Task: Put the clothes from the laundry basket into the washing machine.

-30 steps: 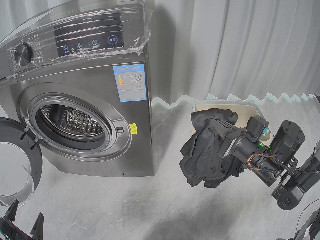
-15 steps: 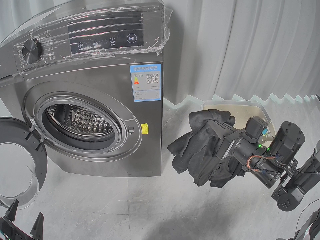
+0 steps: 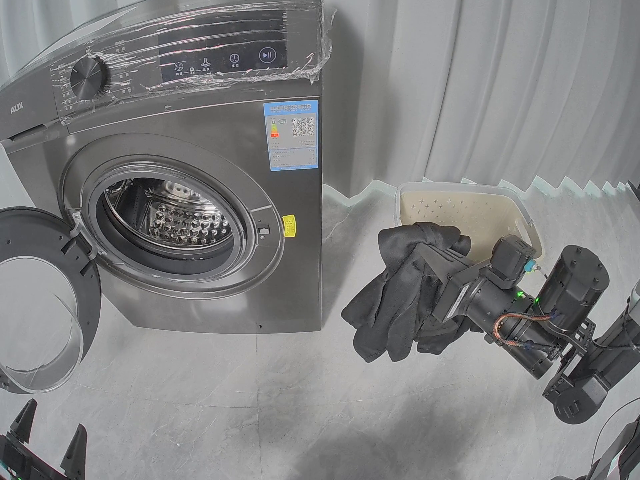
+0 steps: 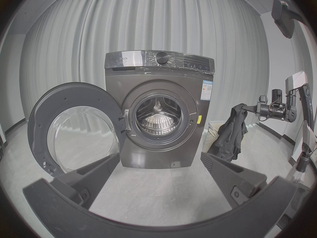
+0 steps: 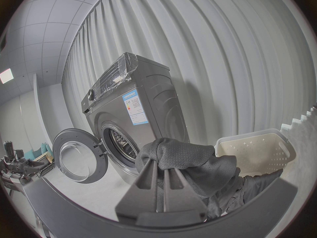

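Beside washing machine (image 3: 187, 138) (door (image 3: 41, 301) open), laundry basket (image 3: 480, 218) behind black garment (image 3: 400, 288).

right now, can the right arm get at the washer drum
Likely yes: the door is swung wide, nothing blocks the drum. But the right gripper, holding the dark garment, is over by the basket.

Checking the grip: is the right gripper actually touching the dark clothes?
Touching. In the right wrist view the right gripper pinches a fold of the dark clothes between its two fingers.
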Controlling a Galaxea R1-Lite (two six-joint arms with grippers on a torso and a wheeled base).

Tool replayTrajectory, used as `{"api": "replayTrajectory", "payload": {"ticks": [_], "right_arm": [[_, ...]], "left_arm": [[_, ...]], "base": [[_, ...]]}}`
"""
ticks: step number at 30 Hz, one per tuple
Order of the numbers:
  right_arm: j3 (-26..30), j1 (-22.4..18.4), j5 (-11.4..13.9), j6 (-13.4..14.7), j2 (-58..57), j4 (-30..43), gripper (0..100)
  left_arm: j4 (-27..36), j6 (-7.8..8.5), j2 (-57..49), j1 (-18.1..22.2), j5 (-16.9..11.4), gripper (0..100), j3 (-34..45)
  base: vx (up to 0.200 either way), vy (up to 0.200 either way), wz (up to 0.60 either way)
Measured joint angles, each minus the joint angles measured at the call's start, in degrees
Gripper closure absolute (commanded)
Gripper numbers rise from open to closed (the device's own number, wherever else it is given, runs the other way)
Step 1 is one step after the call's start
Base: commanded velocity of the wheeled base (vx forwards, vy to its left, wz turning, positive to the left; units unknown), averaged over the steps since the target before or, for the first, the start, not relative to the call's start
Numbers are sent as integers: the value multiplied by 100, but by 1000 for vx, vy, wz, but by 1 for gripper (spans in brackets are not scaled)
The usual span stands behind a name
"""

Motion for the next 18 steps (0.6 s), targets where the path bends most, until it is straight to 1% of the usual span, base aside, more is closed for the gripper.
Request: {"api": "replayTrajectory", "payload": {"ticks": [18], "right_arm": [[30, 0, 4, 0, 17, 2, 100]], "left_arm": [[0, 0, 2, -5, 5, 0, 0]], "base": [[0, 200, 0]]}}
